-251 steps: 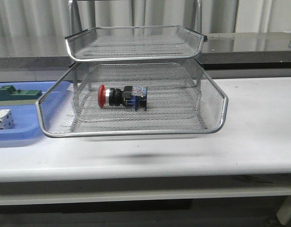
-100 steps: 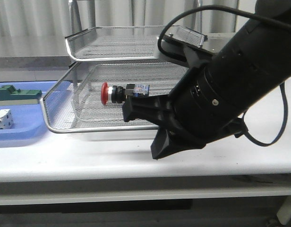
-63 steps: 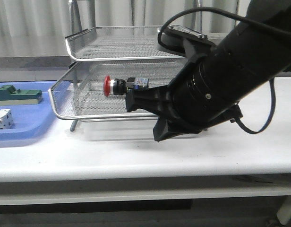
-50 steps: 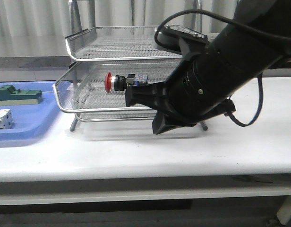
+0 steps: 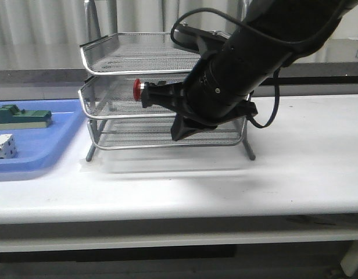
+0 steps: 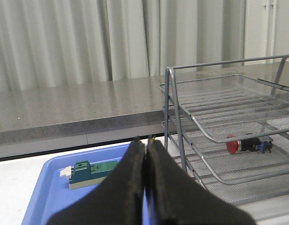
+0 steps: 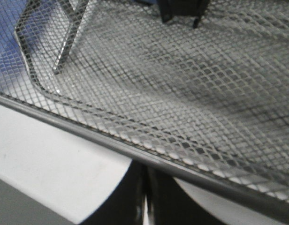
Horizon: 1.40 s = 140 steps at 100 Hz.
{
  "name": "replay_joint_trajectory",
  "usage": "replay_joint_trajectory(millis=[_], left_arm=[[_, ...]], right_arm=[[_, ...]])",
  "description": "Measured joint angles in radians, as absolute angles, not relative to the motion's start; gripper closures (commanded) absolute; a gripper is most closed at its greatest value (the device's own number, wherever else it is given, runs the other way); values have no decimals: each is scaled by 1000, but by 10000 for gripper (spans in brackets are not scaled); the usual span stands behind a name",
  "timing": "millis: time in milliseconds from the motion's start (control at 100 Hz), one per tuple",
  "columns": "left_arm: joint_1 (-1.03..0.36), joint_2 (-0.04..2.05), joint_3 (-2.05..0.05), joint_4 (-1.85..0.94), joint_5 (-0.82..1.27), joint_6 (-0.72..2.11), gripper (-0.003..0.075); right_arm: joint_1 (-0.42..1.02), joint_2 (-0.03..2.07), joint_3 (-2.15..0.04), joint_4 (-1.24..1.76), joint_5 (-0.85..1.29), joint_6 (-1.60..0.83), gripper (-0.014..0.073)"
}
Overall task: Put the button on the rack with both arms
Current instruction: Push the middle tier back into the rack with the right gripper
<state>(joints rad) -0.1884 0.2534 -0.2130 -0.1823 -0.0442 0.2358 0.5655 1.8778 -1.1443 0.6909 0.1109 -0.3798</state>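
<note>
Front view shows the rack standing on the white table, and the button lies on its side in the middle tray, red head pointing to the left. The right tool is at the front of that tray, and the big black arm hides much of the rack. From the right wrist view the right tool looks closed tight, its two fingers together, just below the tray's front rim; I can't tell for sure if it touches the rim. The left tool is also closed, holding nothing, and it is held level well away from the rack, in front of the blue tray where a green block sits. A white cube is in the blue tray too. I think the job is nearly done, since the button is in the rack and the tray looks pushed in. What could go wrong now? If the right arm pushes too hard or lifts as it backs off, it could catch the rim, shake the rack, and the round button could roll around in the tray. The dangling cable could snag a corner too. I can't read any words or labels anywhere.
</note>
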Motion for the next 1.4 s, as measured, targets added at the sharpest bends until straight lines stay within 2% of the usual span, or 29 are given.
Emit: replay_joint_trajectory(millis=[370, 720, 1130, 1400], left_arm=[[-188, 253, -213, -182, -44, 236, 741], [-188, 253, -213, -182, -44, 236, 741], [-188, 253, -213, -182, -44, 236, 741], [-188, 253, -213, -182, -44, 236, 741]], right_arm=[[533, 1890, -1172, 691, 145, -386, 660], [530, 1860, -1167, 686, 287, -388, 651], [519, 1650, -934, 678, 239, -389, 651], [384, 1462, -804, 629, 218, -389, 651]])
